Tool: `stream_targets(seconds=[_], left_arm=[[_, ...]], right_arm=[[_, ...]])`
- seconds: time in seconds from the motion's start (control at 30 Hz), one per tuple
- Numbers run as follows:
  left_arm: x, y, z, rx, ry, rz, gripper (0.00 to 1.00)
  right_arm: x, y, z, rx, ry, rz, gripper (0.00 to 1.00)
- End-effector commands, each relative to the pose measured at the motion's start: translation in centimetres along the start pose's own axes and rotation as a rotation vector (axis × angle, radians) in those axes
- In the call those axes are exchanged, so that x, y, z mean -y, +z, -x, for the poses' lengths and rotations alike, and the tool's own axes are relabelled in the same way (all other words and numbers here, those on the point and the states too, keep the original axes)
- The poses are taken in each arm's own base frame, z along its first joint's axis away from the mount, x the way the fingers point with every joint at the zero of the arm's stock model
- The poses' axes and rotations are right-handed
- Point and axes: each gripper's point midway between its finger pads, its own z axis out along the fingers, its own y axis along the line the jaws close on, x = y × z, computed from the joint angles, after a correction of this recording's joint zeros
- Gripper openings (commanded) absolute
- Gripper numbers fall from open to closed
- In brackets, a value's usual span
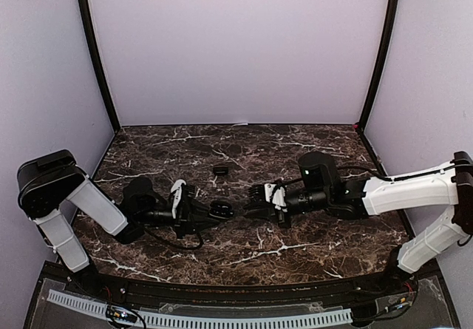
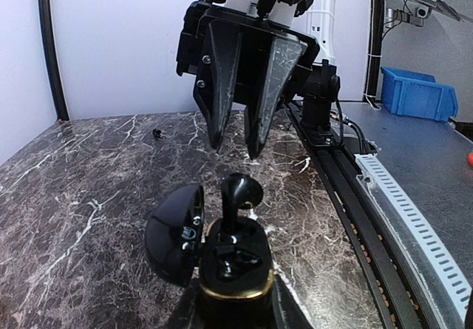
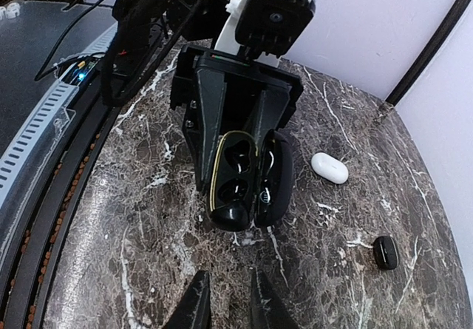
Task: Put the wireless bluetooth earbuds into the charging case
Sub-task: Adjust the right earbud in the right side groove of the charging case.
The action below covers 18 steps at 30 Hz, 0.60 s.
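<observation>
Earbud [image 2: 241, 194], black, stands upright, half seated in the open black charging case [image 2: 235, 266], which the left claw [image 3: 244, 192] clamps over the middle of the surface [image 1: 310, 255]. Right claw [image 2: 235, 148] hangs just above it, slightly parted and empty.

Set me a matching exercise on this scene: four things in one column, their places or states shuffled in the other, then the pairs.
Things
1. black case
2. black earbud
3. white oval thing
4. right gripper

Places or states
A. lying loose on the table
B. standing up out of its socket, not pushed down
C. held by the left gripper, lid open
D. empty, fingertips close to the earbud but apart from it

Pairs: 1-C, 2-B, 3-A, 4-D
</observation>
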Motion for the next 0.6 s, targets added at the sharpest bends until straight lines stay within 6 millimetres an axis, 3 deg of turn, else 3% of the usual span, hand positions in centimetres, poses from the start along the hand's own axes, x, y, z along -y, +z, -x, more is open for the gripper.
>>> stream_targets(seconds=[0.0,0.57], left_arm=[[0.8,-0.2,1.0,0.021,0.05,-0.046,0.08],[0.8,0.1,0.9,0.015,0.03,-0.066,0.08]], right_arm=[[-0.2,0.8,0.9,0.011,-0.054,0.024,0.18],[-0.4,1.9,2.1,0.046,-0.103,0.026,0.25]])
